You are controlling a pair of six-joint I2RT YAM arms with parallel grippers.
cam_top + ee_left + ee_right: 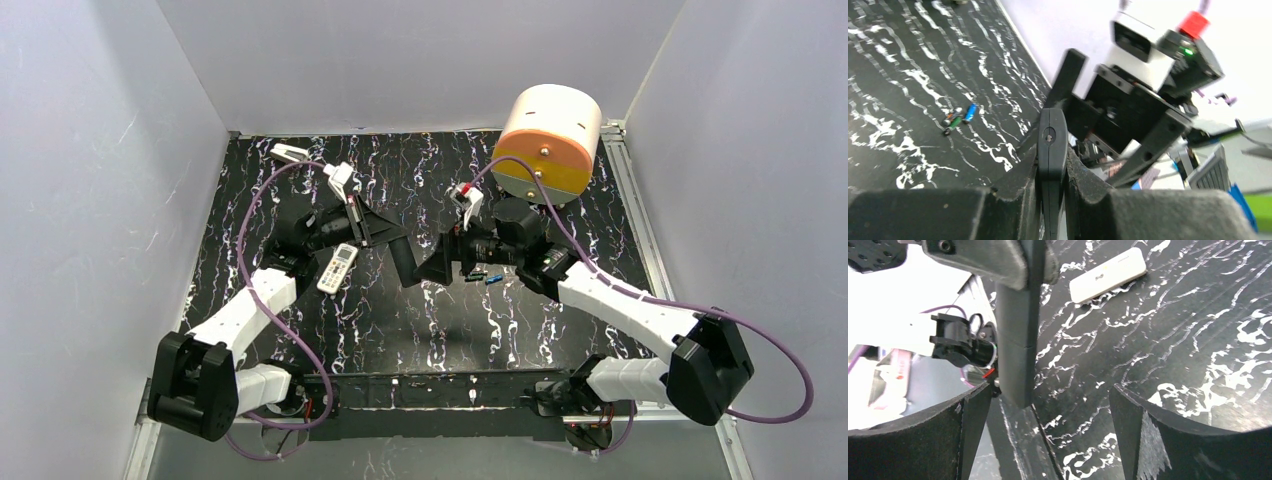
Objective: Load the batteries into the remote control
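Note:
The white remote control (337, 268) lies flat on the black marbled mat, left of centre; it also shows in the right wrist view (1108, 274). Two or three small green and blue batteries (486, 278) lie loose on the mat under the right arm, and they show in the left wrist view (960, 117). My left gripper (398, 252) (1052, 165) is shut on a long flat black strip (1051, 145) above the mat's middle. My right gripper (436, 266) (1050, 395) is open, facing the left one. The strip's free end (1018, 350) hangs between its fingers, close to one finger (970, 415).
A round cream-and-orange drum (548, 140) stands at the back right. A small white-and-grey block (290, 153) lies at the back left corner. White walls close in the mat on three sides. A black bar (430, 390) runs along the near edge between the arm bases.

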